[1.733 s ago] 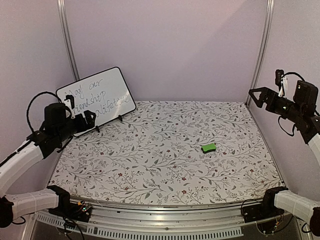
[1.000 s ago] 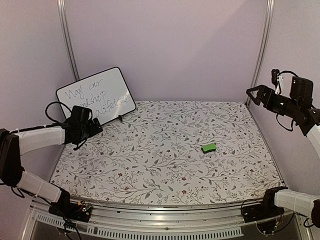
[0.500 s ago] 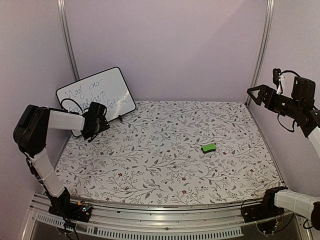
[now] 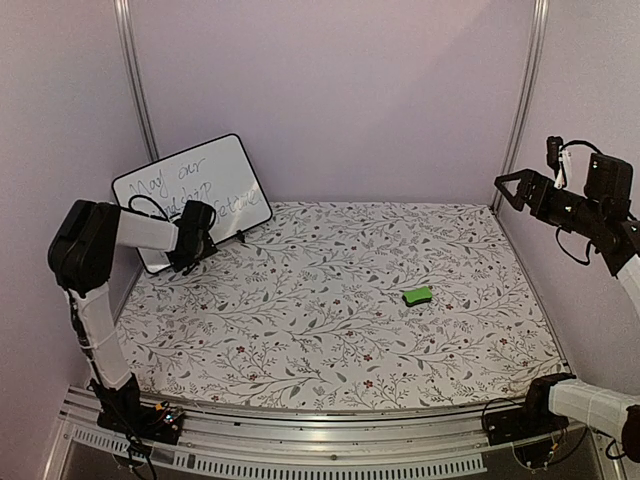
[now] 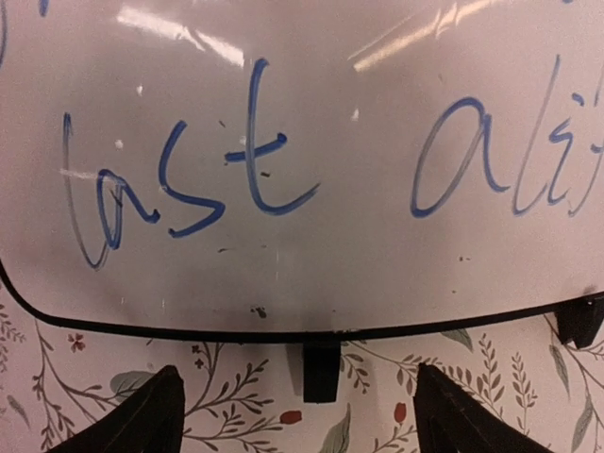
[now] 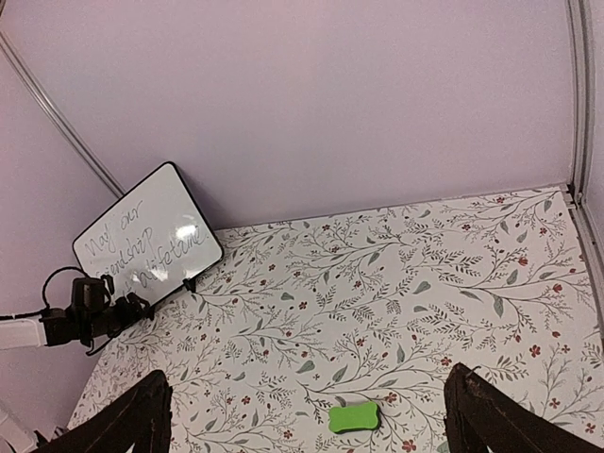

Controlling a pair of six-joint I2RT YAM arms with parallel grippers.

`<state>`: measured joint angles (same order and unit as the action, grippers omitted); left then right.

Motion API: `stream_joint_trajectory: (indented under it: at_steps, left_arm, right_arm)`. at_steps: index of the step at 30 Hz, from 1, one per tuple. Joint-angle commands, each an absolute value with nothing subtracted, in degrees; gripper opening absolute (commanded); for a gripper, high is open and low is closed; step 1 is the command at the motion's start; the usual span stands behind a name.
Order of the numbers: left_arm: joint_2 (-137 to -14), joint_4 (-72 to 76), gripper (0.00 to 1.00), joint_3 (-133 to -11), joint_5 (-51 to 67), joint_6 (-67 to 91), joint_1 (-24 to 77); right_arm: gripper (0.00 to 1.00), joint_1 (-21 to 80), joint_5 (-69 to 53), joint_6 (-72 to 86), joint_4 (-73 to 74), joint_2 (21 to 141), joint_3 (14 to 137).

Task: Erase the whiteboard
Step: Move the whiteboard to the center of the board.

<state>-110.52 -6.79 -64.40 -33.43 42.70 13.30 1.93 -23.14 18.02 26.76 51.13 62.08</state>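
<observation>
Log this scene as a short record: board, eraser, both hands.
whiteboard: propped at the far left corner, handwriting unerased
eraser: green block lying on the floral cloth, right of centre, untouched
left hand: open, at the board's lower edge, holding nothing
right hand: open, raised at the far right, empty

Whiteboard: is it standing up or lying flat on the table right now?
Standing, tilted back. The whiteboard rests on its bottom edge, on small black clip feet on the floral table, with its written face showing.
</observation>
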Motion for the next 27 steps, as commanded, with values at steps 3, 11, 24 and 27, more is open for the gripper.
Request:
stream_joint_trajectory:
  at_steps: [3,11,24,27]
  left_arm:
    - [-114.7,-6.54,0.79,-67.54,-31.63,41.9,12.13]
    - [-117.1,-6.87,0.71,-69.73,-30.26,41.98,12.03]
    - [-119.7,-6.87,0.53,-71.19,-30.15,41.9,11.95]
    - [-119.9,-6.86,0.48,-71.19,-30.32,41.61,11.95]
  right_arm:
    - [0.99,2.29,-23.95,18.07,26.14,50.27,61.71]
    - [0.99,2.28,-23.86,18.09,26.03,50.45,61.67]
    - [0.99,2.26,-24.07,18.16,26.04,50.71,61.38]
    - [0.99,2.29,-24.32,18.12,26.03,50.8,61.32]
